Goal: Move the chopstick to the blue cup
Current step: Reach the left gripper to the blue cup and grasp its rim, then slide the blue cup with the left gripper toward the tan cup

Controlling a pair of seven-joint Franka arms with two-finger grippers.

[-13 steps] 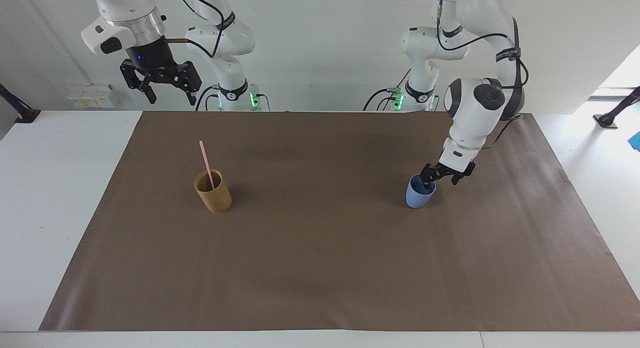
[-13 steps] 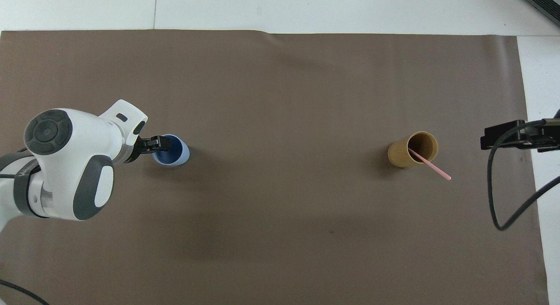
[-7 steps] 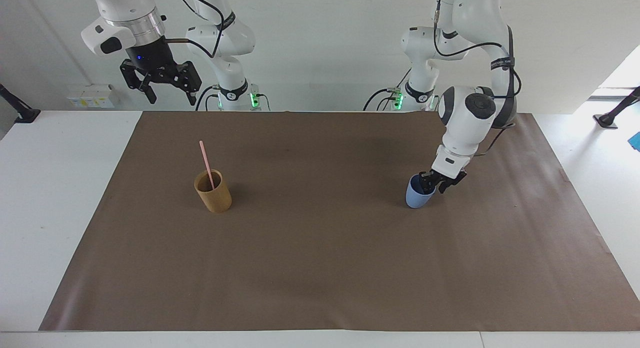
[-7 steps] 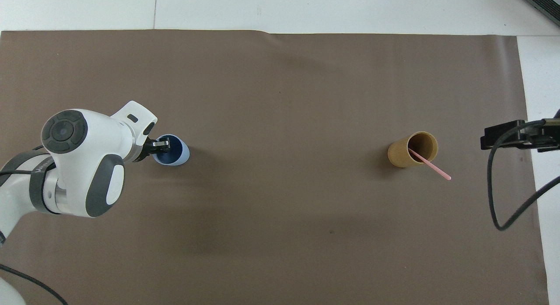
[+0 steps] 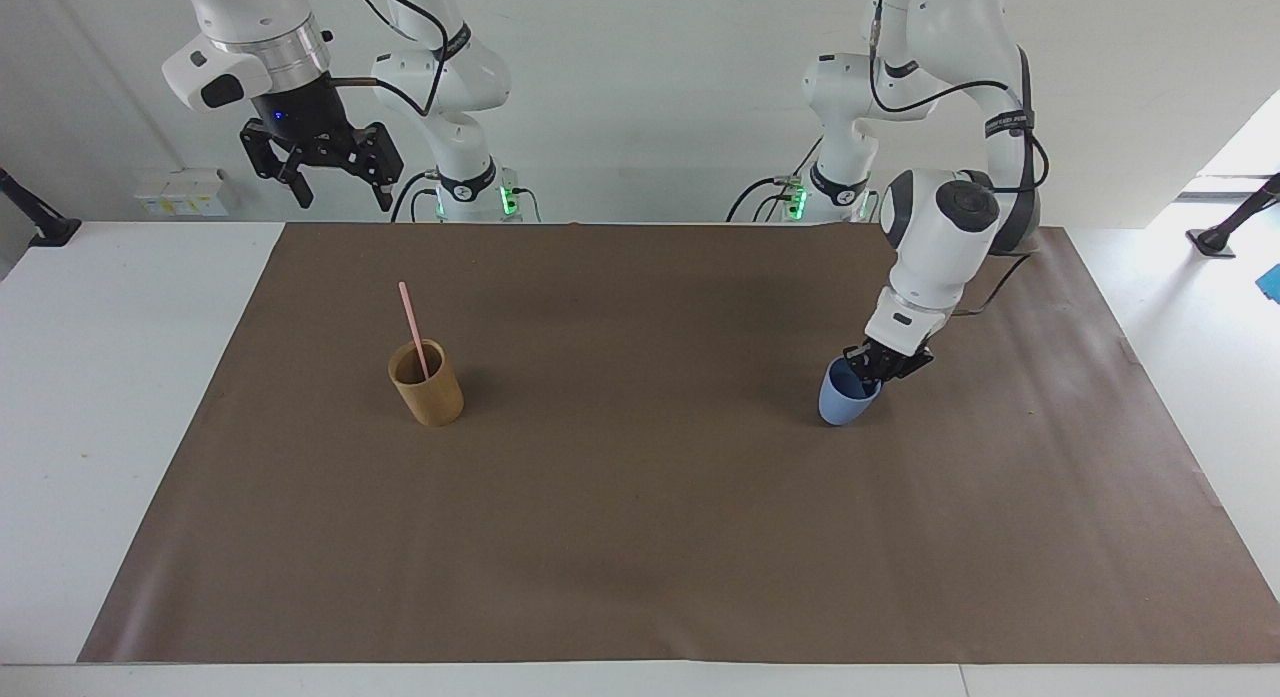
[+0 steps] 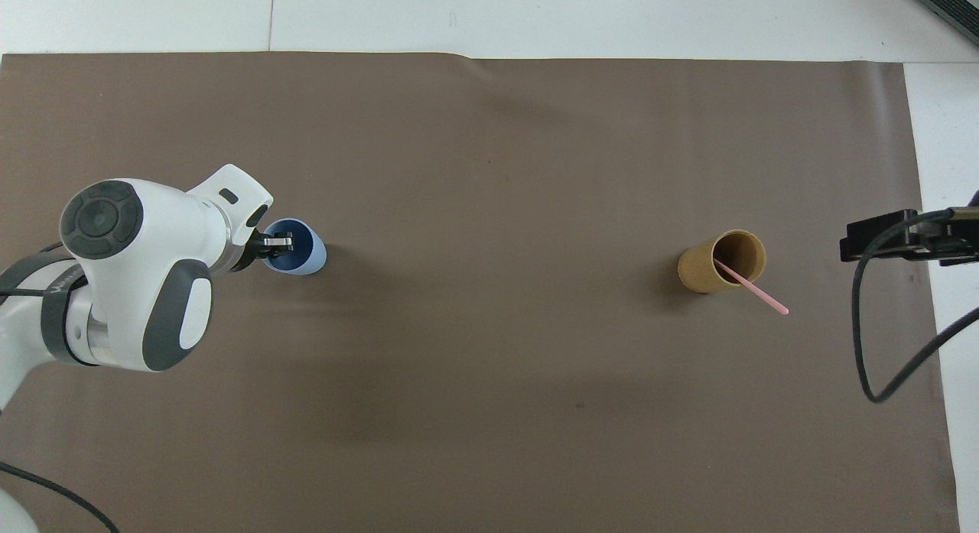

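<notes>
Chopstick point(image 5: 413, 330) leans in wooden cup point(image 5: 427, 383) — left claw point(image 5: 866, 369) clamps blue cup point(image 5: 845, 396) rim, right claw point(image 5: 334, 185) spread

A tan wooden cup point(image 5: 427, 383) stands upright on a brown paper sheet point(image 5: 640, 537) toward the right arm's end of the white worktop point(image 5: 90, 397). The sheet covers most of the worktop, leaving white margins at both ends.

Pink chopstick point(image 5: 413, 327) leans in tan cup point(image 5: 428, 385); blue cup point(image 5: 842, 397) tilted.

Facing camera high, looking toward robots; overhead camera steeply down; both share brown mat point(image 5: 640, 537).
</notes>
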